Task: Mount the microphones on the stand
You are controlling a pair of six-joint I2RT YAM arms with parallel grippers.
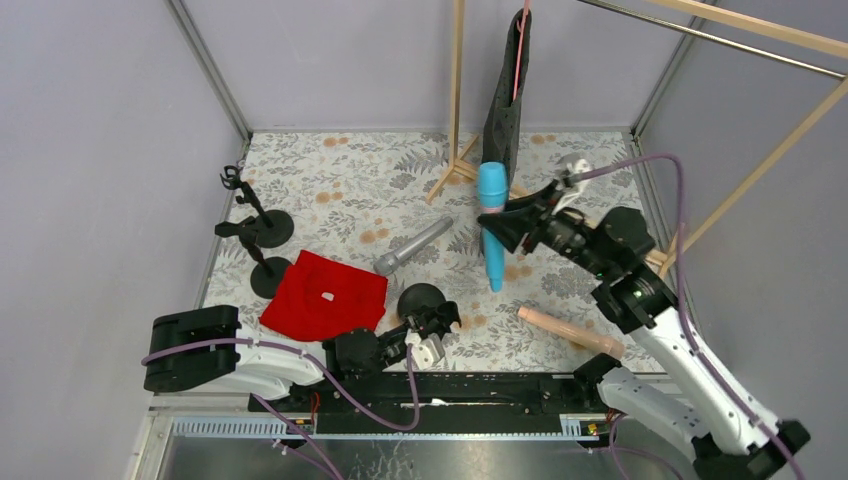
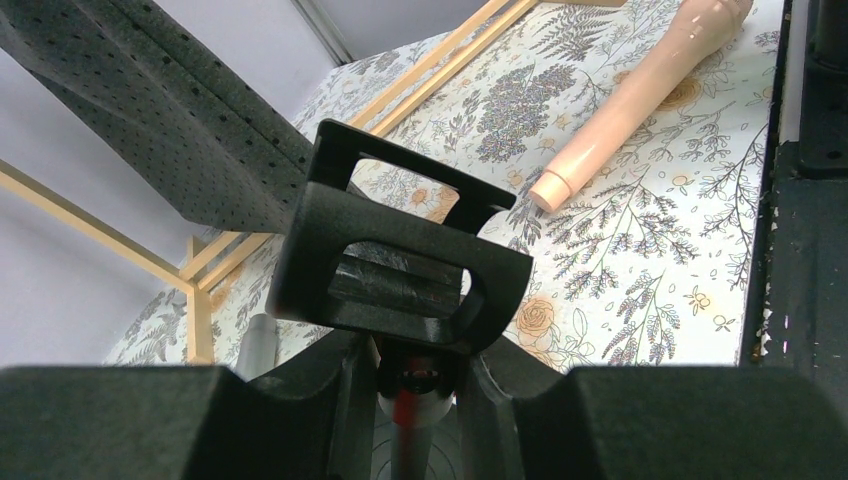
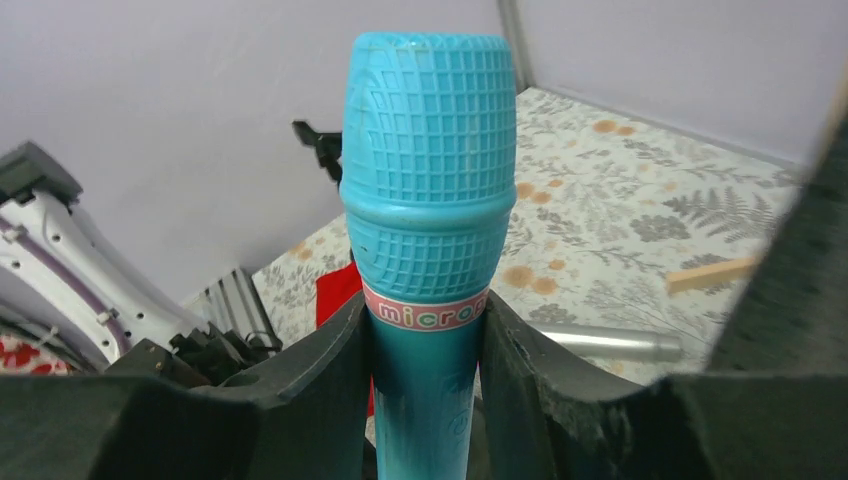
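My right gripper [image 1: 497, 222] is shut on the cyan-blue microphone [image 1: 490, 225] and holds it upright above the table's middle. In the right wrist view the cyan microphone's [image 3: 428, 200] head stands above the gripper [image 3: 425, 350]. My left gripper [image 1: 432, 328] is shut on a black stand [image 1: 422, 300] near the front edge. In the left wrist view the stand's clip [image 2: 400, 270] sits just above the gripper [image 2: 425, 385]. The silver-grey microphone [image 1: 412, 247] lies on the table. The peach-pink microphone [image 1: 570, 331] lies at the front right, and it also shows in the left wrist view [image 2: 640, 95].
Two more black stands [image 1: 262, 222] stand at the left. A red cloth [image 1: 325, 295] lies beside the held stand. A wooden rack pole [image 1: 456, 90] and a dark hanging pad [image 1: 508, 90] are at the back. Grey walls enclose the flowered table [image 1: 350, 190].
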